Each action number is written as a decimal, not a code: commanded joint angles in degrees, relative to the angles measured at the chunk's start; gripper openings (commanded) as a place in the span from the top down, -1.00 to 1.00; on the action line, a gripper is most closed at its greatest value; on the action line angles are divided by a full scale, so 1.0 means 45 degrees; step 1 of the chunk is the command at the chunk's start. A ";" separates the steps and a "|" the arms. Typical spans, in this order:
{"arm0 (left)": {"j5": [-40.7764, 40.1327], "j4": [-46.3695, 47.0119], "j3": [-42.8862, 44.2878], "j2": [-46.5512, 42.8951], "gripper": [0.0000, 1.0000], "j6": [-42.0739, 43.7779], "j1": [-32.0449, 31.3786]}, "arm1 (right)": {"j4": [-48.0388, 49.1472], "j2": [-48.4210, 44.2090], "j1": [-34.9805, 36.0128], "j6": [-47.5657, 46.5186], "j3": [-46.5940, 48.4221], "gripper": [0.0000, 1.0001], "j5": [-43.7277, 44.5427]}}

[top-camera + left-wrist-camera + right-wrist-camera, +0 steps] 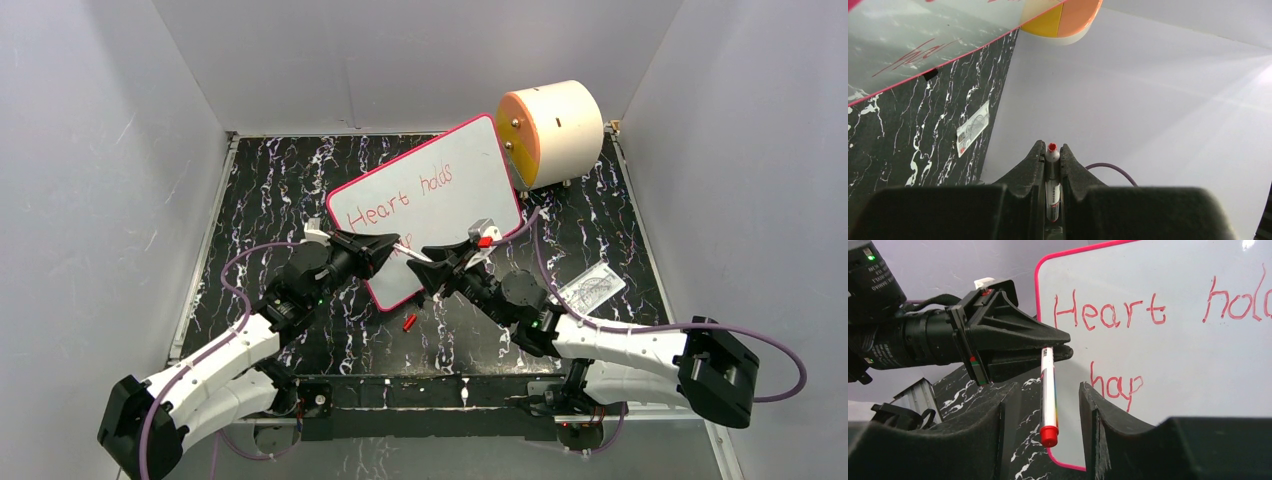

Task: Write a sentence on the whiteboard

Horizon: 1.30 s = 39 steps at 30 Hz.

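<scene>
Now, table (270,180): we see a dark marbled surface carrying everything below.
Whiteboard (470,195): it sits askew at 12 o'clock from both grippers, its near edge just beside them; we can tell it is propped up.
Sentence (1108,315): we read "Heart holds" on one line and "hap" under it; we judge the last word unfinished.
Left gripper (393,247): closed tight on the marker, at 9 o'clock of the other gripper, the tips of the two nearly meeting.
Right gripper (440,268): its fingers stand apart on either side of the marker's red end, with a gap on both sides; we see no contact.
Marker (1048,385): in the top view its long axis runs from 9 to 3 o'clock, out of the left gripper and into the right one's gap. We judge the coming move turns on this: the right fingers need only close across the barrel.
Cap (408,322): a small red piece on the table at 6 o'clock of the grippers; we take it for the marker's cap.
</scene>
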 commanded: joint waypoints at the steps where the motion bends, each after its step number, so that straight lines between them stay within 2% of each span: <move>1: 0.0089 -0.0044 0.0597 0.0005 1.00 -0.0201 -0.0056 | 0.1035 0.0231 -0.0045 -0.0341 0.0329 -0.06 0.0208; 18: 0.0383 0.0256 0.0504 0.0072 1.00 -0.0190 -0.0059 | 0.1627 0.0611 -0.0049 -0.0587 0.0379 0.09 0.0359; 25: 0.0444 0.0277 0.0470 0.0086 1.00 -0.0214 -0.0059 | 0.1892 0.0638 -0.0039 -0.0650 0.0340 0.21 0.0392; 28: 0.0460 0.0318 0.0484 0.0106 1.00 -0.0173 -0.0055 | 0.1863 0.0698 -0.0040 -0.0659 0.0370 0.33 0.0393; 35: 0.0507 0.0427 0.0525 0.0131 1.00 0.0043 -0.0044 | 0.1373 0.0525 -0.0057 -0.0860 0.0386 0.96 0.0264; 37: 0.0466 0.0351 0.0628 0.0107 1.00 0.0283 -0.0060 | 0.1094 0.0312 -0.0044 -0.0932 0.0350 1.00 0.0214; 39: 0.0389 0.0188 0.0706 0.0008 0.87 0.0645 -0.0060 | 0.0568 0.0097 -0.0067 -0.1012 0.0338 1.00 0.0300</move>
